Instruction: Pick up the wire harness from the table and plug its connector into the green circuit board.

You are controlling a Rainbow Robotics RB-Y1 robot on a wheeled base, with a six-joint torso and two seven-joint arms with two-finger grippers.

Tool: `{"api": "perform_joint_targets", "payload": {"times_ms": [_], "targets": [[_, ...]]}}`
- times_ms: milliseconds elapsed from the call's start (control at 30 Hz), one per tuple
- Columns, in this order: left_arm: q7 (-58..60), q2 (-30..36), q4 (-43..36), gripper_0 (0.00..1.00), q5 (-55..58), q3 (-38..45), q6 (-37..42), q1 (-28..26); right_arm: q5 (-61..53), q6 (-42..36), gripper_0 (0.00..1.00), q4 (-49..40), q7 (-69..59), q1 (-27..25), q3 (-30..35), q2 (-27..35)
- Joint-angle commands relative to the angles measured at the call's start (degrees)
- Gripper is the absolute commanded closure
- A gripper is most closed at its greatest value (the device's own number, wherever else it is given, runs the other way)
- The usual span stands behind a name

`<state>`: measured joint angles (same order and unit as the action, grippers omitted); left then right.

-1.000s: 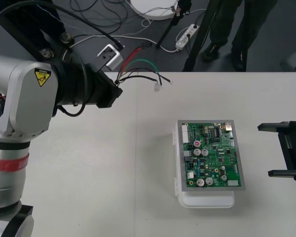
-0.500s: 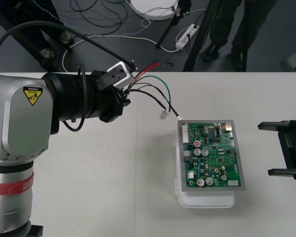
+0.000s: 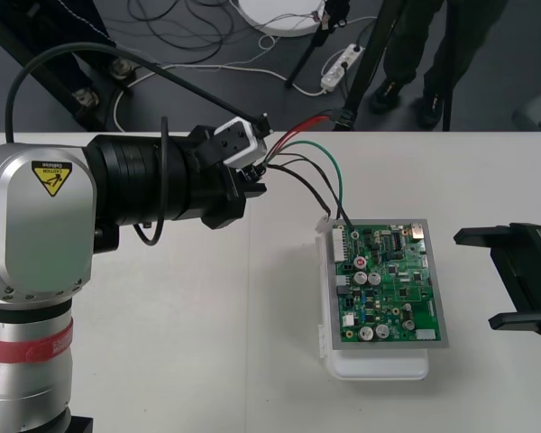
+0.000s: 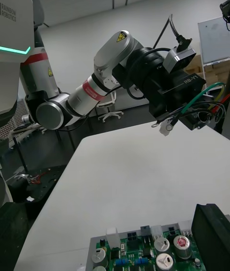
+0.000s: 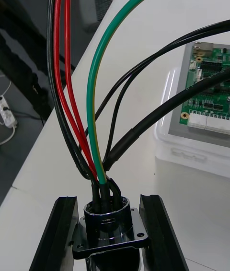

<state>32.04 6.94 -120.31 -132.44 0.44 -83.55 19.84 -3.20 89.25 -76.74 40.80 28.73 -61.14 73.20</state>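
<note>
Left gripper clamps, between its two black fingers, the round flanged metal socket of one red-green-black wire harness, its small pale plug hanging at one green circuit board's far-left corner; right gripper moves, spread, beside it.

The plain light table spans most of the frame. Right of centre, a white base rests flat on it, carrying the green circuit board on top.
</note>
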Motion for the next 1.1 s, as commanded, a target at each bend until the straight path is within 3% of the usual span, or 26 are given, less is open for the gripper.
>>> {"api": "perform_joint_targets", "payload": {"times_ms": [33, 400, 633, 767, 1067, 1100], "targets": [[-4.5, -1.4, -2.9, 1.0, 1.7, -1.0, 2.5, -0.1, -0.8, 0.7, 0.0, -2.7, -6.8, 1.3, 3.0, 2.9], [-4.7, -1.4, -4.2, 1.0, -4.0, -6.6, 9.5, 2.3, -0.8, 0.6, 0.0, -5.3, -18.0, 1.3, 4.6, 3.7], [-3.9, -1.4, -4.1, 1.0, -9.8, -11.1, 15.7, 2.2, -0.8, -7.5, 0.0, -10.9, -21.9, 1.2, 7.8, 3.6], [-3.3, -1.4, -4.1, 1.0, -10.3, -12.5, 18.1, 2.0, -0.8, -12.4, 0.0, -14.7, -22.2, -1.7, 10.7, 4.5], [-3.0, -1.3, -4.0, 1.0, -10.2, -14.8, 25.1, -0.9, 6.2, -27.9, 0.0, -27.7, -31.7, -24.2, 39.5, 2.8], [-3.0, -1.3, -4.1, 1.0, -10.2, -14.8, 25.1, -1.0, 6.4, -28.3, 0.0, -28.0, -32.1, -24.9, 40.3, 2.7]]}}
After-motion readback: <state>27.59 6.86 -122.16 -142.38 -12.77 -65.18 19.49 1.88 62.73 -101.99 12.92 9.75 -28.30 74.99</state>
